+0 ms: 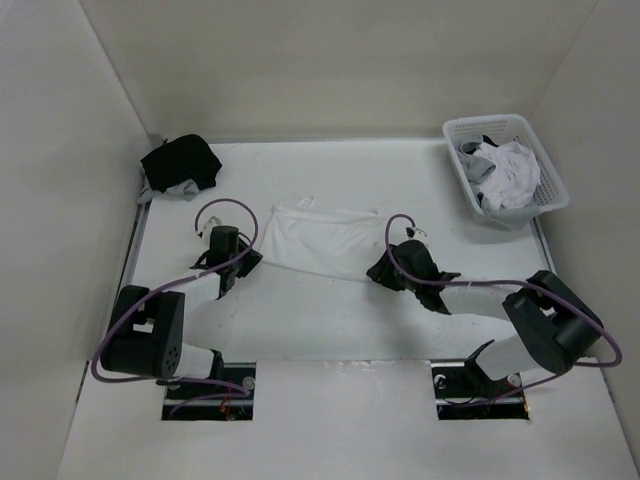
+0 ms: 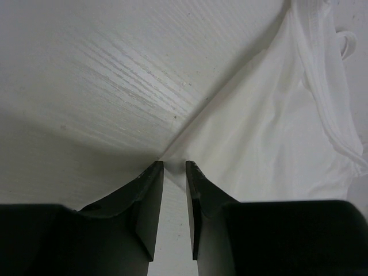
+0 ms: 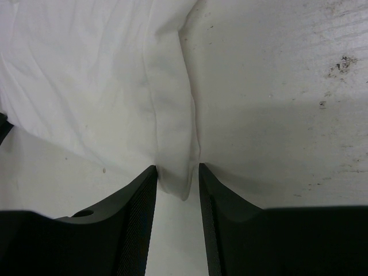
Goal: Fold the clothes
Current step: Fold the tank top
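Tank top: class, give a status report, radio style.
Right gripper straddling tank top edge. Left gripper at its other corner, grip unclear. Garment flat, unfolded. Nothing on it.

Left arm [image 1: 195,288] first: white tube links between chunky black joint housings, with a purple cable [image 1: 228,203] curling off it. The right arm [image 1: 480,298] is the same build, and a second purple cable [image 1: 392,228] loops from it. Each is bolted to a dark base mount [image 1: 210,385] in a cut-out. Up close, the left gripper [image 2: 174,168] has matte black wedge fingers. The right gripper [image 3: 177,169] has fine-ribbed inner pads [image 3: 141,224].
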### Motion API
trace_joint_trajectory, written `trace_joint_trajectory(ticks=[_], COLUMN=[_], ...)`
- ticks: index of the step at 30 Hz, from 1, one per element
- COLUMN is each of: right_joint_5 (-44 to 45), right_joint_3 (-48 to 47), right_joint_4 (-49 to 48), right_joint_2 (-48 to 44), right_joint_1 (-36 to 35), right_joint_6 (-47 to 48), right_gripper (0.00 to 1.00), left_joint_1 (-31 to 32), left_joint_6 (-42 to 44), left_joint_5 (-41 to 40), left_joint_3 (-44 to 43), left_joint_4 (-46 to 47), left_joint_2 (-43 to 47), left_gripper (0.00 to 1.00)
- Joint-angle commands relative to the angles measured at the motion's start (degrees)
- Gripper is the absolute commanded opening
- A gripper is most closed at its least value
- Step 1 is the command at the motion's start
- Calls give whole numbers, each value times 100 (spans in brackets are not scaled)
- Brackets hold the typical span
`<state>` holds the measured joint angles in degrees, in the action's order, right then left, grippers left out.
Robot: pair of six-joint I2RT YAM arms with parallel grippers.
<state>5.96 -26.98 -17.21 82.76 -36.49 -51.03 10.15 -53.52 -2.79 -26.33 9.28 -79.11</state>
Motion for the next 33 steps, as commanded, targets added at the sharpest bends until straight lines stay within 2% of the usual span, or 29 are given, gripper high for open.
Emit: trace_joint_trajectory(ticks=[1, 6, 11, 16, 20, 23, 27, 30, 33], right_joint_5=[20, -7, -68, -86, -24, 11, 414, 976, 1661], right_joint_3=[105, 53, -17, -18, 9, -96, -657, -1517, -2502], right_joint_4=[244, 306, 324, 254, 358, 971, 2386, 3581, 4505], right_joint_2=[-155, -111, -6, -145, -978, -1997, -3483, -4380, -4795], right_joint_1=[-55, -55, -73, -91, -99, -161, -520, -1099, -1916], right_joint_6=[-13, -13, -13, -92, -48, 57, 303, 540, 664], right_gripper=[40, 38, 24, 6, 2, 1, 1, 1, 0], left_joint_1=[-18, -35, -62, -27, 26, 52, 123, 219, 333], left_joint_6=[148, 166, 140, 8, -141, -115, 8, 166, 342], left_joint_5=[-117, -29, -20, -99, -187, -301, -442, -512, -609], left_joint_3=[22, 57, 119, 49, 101, -135, -863, -1732, -2620], left_joint_4=[-313, -155, 126, 320, 76, -644, -1804, -2604, -3211], left_joint_2=[-219, -210, -140, 114, 1052, 2168, 3610, 4340, 4728], left_gripper=[21, 10, 0, 0, 0, 0, 0, 0, 0])
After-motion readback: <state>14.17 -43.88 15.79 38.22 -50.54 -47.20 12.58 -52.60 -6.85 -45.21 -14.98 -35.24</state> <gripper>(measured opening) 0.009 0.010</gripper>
